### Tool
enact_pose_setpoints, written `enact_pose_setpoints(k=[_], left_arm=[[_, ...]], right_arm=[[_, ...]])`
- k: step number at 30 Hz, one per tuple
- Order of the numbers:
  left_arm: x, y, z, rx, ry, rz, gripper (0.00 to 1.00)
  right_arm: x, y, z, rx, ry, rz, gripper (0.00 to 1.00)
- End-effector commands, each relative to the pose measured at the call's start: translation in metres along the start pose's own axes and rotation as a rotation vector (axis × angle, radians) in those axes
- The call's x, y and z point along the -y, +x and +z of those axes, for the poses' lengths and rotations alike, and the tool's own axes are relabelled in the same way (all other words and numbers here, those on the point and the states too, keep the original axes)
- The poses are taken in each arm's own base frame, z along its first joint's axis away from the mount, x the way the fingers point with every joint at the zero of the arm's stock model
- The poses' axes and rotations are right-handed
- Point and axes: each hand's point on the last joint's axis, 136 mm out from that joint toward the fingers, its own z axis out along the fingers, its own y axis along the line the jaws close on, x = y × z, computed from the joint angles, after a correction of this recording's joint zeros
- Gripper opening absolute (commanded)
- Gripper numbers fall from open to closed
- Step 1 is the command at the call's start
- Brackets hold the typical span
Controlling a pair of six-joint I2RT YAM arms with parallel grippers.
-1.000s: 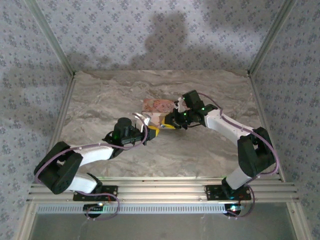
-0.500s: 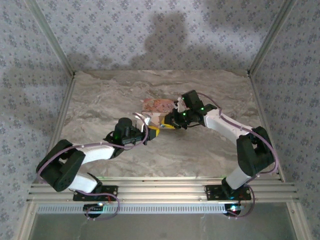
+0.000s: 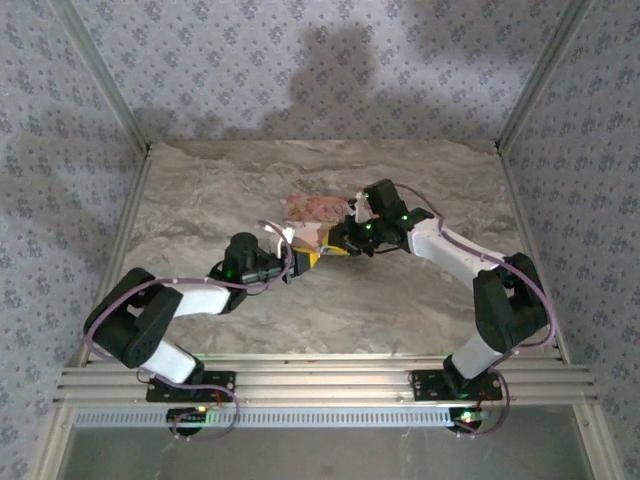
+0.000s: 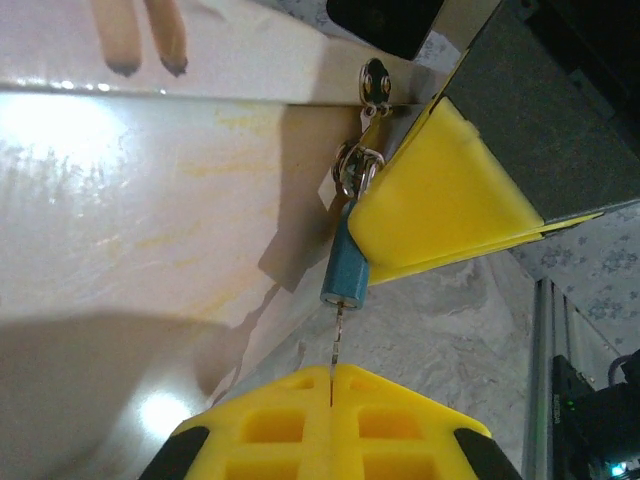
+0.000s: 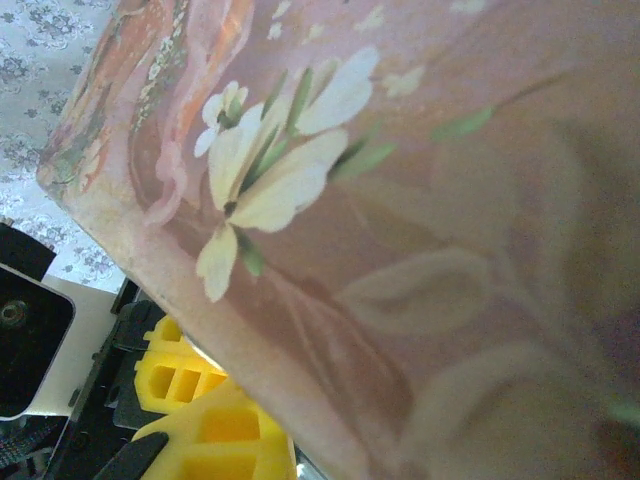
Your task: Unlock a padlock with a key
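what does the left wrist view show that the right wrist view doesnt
Left wrist: the teal padlock hanging from a metal clasp, and a thin key pinched in the shut left tool, its tip at the padlock's underside.
Right wrist: a white flower print on the pink box.
Both: that box seen close up, and yellow tool pads beside it.

The table [image 3: 400, 300] (grey-beige marble pattern, patterned panels on three sides) carries one item directly: a pink printed box [image 3: 312, 212], lying near its centre.
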Motion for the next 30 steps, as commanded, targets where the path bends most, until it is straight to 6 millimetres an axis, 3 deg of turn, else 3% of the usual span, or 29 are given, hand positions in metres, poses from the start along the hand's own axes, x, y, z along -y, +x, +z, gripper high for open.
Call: enact_pose_setpoints(k=[1,15,21,30], left_arm=[[0.026,-0.031,0.002,0.093,0.119,0.053,0.00],[0.035,-0.052,0.011,0.134,0.174,0.030,0.00],[0.035,-0.052,0.010,0.139,0.158,0.047,0.00],[0.028,-0.040,0.024,0.113,0.031,0.145,0.00]], right_arm=[[-0.018,0.009,0.000,-0.034,-0.074,-0.051,0.00],[-0.010,0.010,0.006,-0.034,-0.063,-0.041,0.00],[-0.001,0.011,0.008,-0.024,-0.031,-0.033,0.00],[-0.013,0.015,0.009,-0.050,-0.071,-0.037,0.00]])
